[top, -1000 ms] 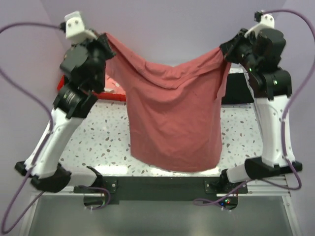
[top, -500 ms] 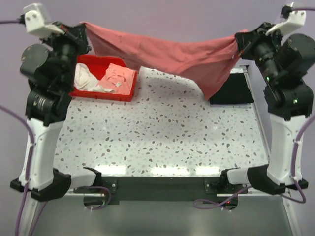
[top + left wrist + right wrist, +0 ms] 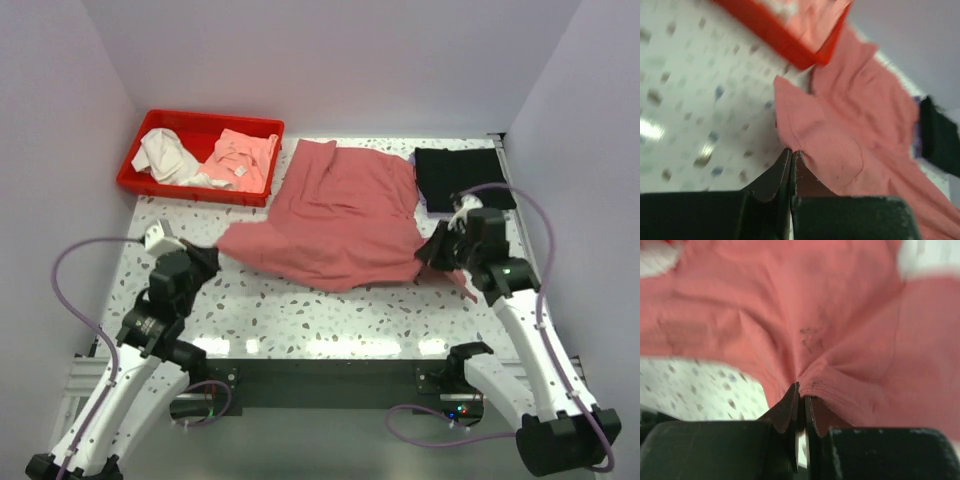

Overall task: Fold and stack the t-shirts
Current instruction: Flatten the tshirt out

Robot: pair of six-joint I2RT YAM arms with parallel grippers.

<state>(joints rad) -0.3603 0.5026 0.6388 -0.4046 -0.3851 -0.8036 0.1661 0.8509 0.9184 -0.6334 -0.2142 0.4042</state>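
The rose-red t-shirt (image 3: 345,215) lies only partly on the table's middle, rumpled, reaching from the bin to the black shirt. My left gripper (image 3: 207,255) is shut on its near left corner, well above the table; the left wrist view shows the cloth (image 3: 850,130) pinched at the fingertips (image 3: 792,152). My right gripper (image 3: 436,250) is shut on its near right corner; the right wrist view shows the hem (image 3: 850,355) pinched at the tips (image 3: 801,386). The black t-shirt (image 3: 462,177) lies folded at the far right, beside the red shirt's edge.
A red bin (image 3: 138,164) with white and pink garments stands at the far left, touching the red shirt's far corner. The speckled table (image 3: 300,315) shows bare in front of the shirt. Purple walls close in on both sides and the back.
Both arms have dropped from high up, where they held the red shirt stretched in the air, down towards the table's near side. The shirt's far part now lies on the table, its near part still held up in the air.
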